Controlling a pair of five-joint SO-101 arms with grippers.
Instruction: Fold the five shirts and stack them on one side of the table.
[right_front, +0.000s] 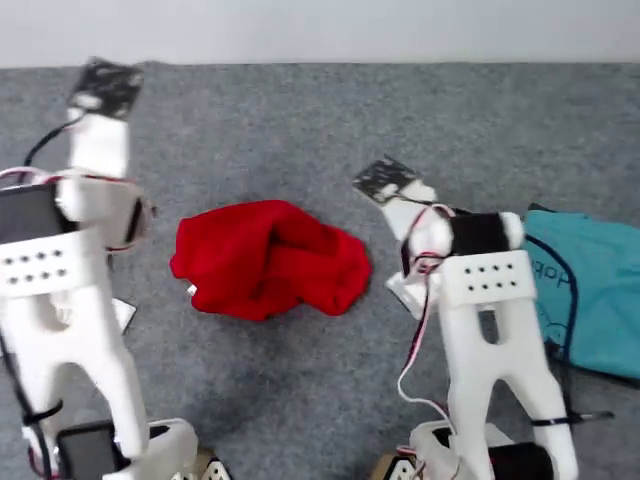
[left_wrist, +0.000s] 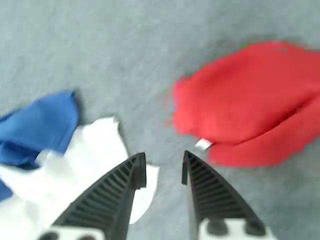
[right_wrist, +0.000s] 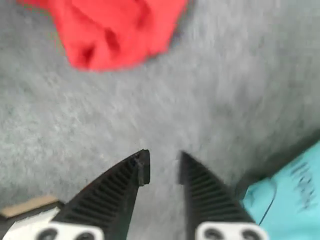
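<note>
A crumpled red shirt (right_front: 270, 258) lies bunched in the middle of the grey table. In the left wrist view my left gripper (left_wrist: 164, 167) hovers open and empty over bare carpet, close to the red shirt (left_wrist: 250, 120) and its small white tag. A blue shirt (left_wrist: 35, 130) and a white shirt (left_wrist: 75, 175) lie heaped on its other side. My right gripper (right_wrist: 163, 165) is open with nothing in it, above bare carpet between the red shirt (right_wrist: 115, 27) and a teal shirt (right_wrist: 290, 200). The teal shirt (right_front: 590, 290) lies flat at the table's right edge.
The grey carpeted table (right_front: 300, 130) is bare across its far half. The left arm (right_front: 60, 270) stands at the near left, the right arm (right_front: 480, 300) at the near right, partly over the teal shirt. A white wall runs behind the far edge.
</note>
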